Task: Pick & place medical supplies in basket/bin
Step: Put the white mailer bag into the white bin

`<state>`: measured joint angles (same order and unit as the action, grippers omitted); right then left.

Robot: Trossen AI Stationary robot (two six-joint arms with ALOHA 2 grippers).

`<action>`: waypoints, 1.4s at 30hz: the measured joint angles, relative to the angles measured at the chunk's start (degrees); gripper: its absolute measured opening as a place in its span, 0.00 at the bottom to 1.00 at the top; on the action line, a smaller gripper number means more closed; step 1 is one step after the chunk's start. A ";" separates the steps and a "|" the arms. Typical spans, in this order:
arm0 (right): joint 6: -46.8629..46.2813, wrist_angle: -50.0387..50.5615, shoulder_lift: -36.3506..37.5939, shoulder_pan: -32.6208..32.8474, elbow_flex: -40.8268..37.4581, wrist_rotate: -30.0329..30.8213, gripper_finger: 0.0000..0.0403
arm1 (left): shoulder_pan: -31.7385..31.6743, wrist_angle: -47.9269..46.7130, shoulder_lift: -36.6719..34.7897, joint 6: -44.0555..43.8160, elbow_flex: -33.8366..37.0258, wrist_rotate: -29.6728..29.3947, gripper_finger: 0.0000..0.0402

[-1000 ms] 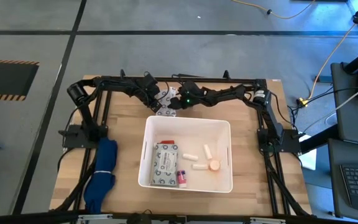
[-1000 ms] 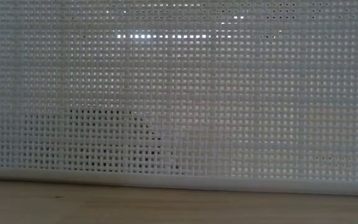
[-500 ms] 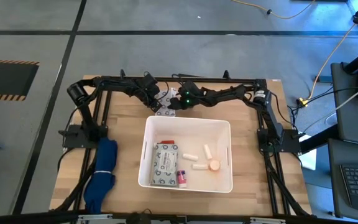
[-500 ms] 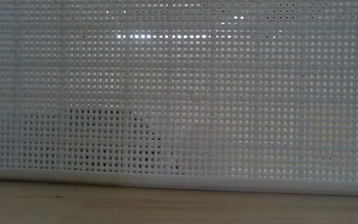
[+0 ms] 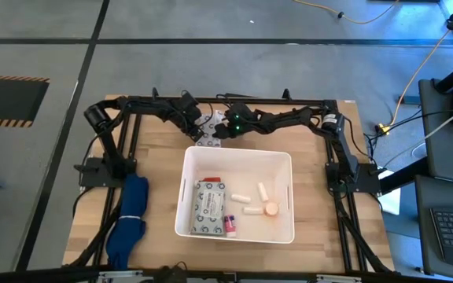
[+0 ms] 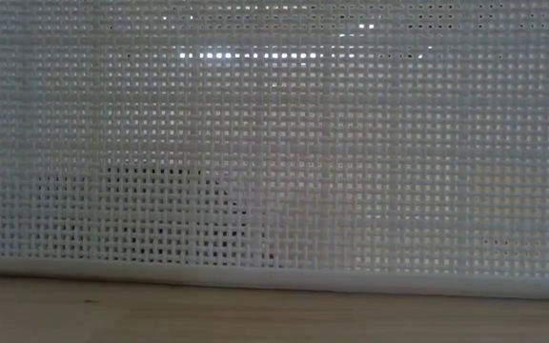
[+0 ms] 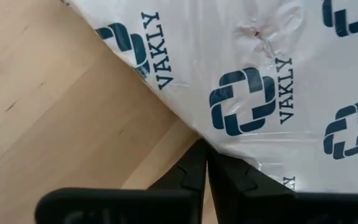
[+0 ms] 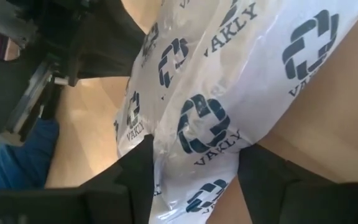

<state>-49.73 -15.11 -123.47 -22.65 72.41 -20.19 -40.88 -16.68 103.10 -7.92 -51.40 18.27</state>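
In the high view, both dark arms reach to the far edge of the wooden table (image 5: 156, 196), just behind the white tub (image 5: 237, 162). The left gripper (image 5: 197, 130) and the right gripper (image 5: 222, 130) meet there over a white packet with dark marks (image 5: 210, 130), which lies on the wood beside the far wall of the tub, outside it. Inside the tub lie a flat grey-white patterned packet (image 5: 210, 207), two small white tubes (image 5: 240, 196), a vial with an orange cap (image 5: 270, 209) and a vial with a pink-purple cap (image 5: 230, 223). A blue cloth (image 5: 129, 218) lies on the table on the left side of the tub.

The low view is filled by the white mesh wall of the tub (image 6: 274, 143), which stands on the wood; no gripper shows here.

In the left wrist view, the left gripper (image 7: 205, 171) has its two fingers (image 7: 188, 173) pressed together at the edge of the packet (image 7: 253, 81), which carries the printed word VAKLY. Whether any film is pinched between them cannot be told.

In the right wrist view, the right gripper (image 8: 194, 168) has its fingers (image 8: 137, 171) apart, one on each side of the packet (image 8: 210, 93). The packet bulges between them, so the gripper is grasping it.
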 joint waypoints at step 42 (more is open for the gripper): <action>19.43 17.65 24.10 -1.04 13.02 0.90 0.42 | -12.90 -5.82 -43.61 4.35 0.01 -7.15 0.20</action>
<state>-30.31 2.54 -99.37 -23.69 85.43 -19.29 -53.78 -22.50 59.48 -3.57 -51.40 11.12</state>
